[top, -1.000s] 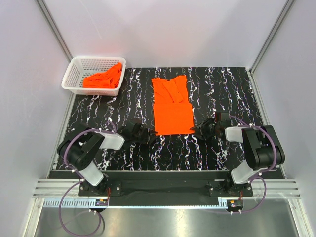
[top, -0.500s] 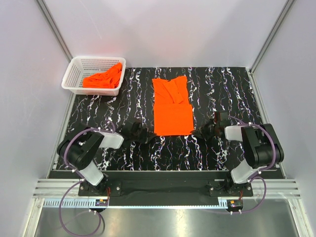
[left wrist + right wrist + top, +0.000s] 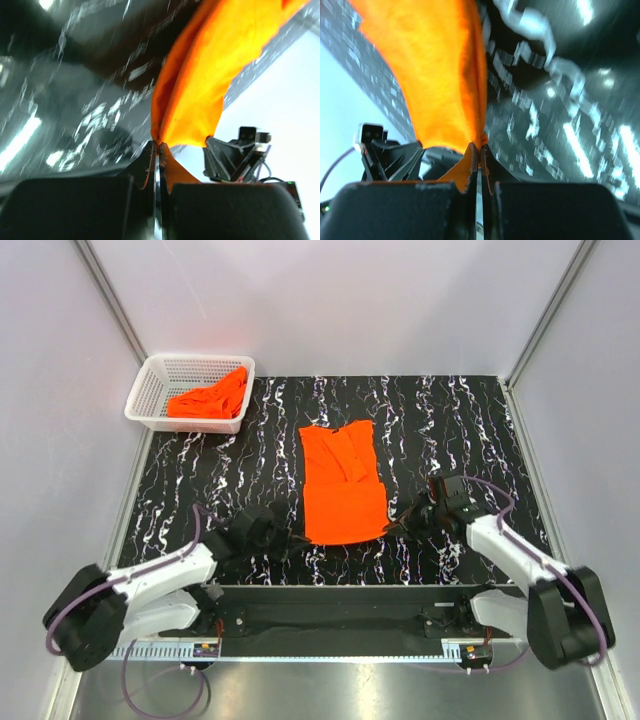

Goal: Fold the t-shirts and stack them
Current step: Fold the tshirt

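Orange cloth is pinched tight on both sides! The left gripper (image 3: 156,150) is closed right down on the near left corner of the t-shirt (image 3: 343,485). The fabric is squeezed flat between its fingers, and the cloth fans out away from the grip. The right gripper (image 3: 479,150) mirrors it, clamped on the near right corner with the orange hem sandwiched and hardly a gap showing. From above, both arms reach low across the near part of the black marbled table (image 3: 450,420), one at each end of the shirt's near edge. The shirt lies in the middle of the table, its long side running near to far. Its near half is smooth, and its far half is rumpled, with folds lying across it. Away at the far left corner sits a white mesh basket (image 3: 150,390) with a second t-shirt (image 3: 210,400) bunched inside, well apart from the one in the grippers.
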Motion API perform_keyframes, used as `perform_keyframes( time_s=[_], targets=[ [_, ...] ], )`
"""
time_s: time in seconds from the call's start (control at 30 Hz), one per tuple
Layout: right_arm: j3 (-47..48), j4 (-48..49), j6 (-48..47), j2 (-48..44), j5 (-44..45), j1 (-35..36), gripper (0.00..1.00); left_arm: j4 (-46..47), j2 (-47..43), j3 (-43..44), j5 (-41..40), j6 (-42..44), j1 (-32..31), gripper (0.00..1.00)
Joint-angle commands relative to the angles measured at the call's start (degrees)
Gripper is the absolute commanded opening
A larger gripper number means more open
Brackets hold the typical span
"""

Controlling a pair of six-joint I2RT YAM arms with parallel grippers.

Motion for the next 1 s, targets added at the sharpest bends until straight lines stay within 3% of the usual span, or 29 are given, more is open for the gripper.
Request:
perform_keyframes(
  time_s=[0.0, 0.27, 0.6, 0.83, 0.97],
  targets=[
    [-0.2, -8.9, 3.6, -7.5, 3.2, 3.4, 0.00, -7.6, -7.0, -1.7, -4.0, -4.5, -4.5, 0.00],
    [-2.2, -21.2, 10.5, -25.9, 4.8, 10.9, 0.00, -16.1, -19.5, -3.1, -10.1, -13.5, -17.8, 0.00],
    [0.3, -33.6, 11.3, -35.6, 2.8, 11.4, 0.00, -24.4, -25.3, 1.7, -16.7, -18.9, -28.4, 0.00],
    [5.2, -33.8, 10.7, -34.1, 3.9, 11.5, 0.00, -28.7, -18.4, 15.0, -23.2, -8.2, -29.5, 0.00],
    [10.7, -31.8, 8.1, -25.9, 6.3, 11.3, 0.00, -30.7, -14.4, 19.4, -24.3, -2.4, -26.4, 0.00]
  ],
)
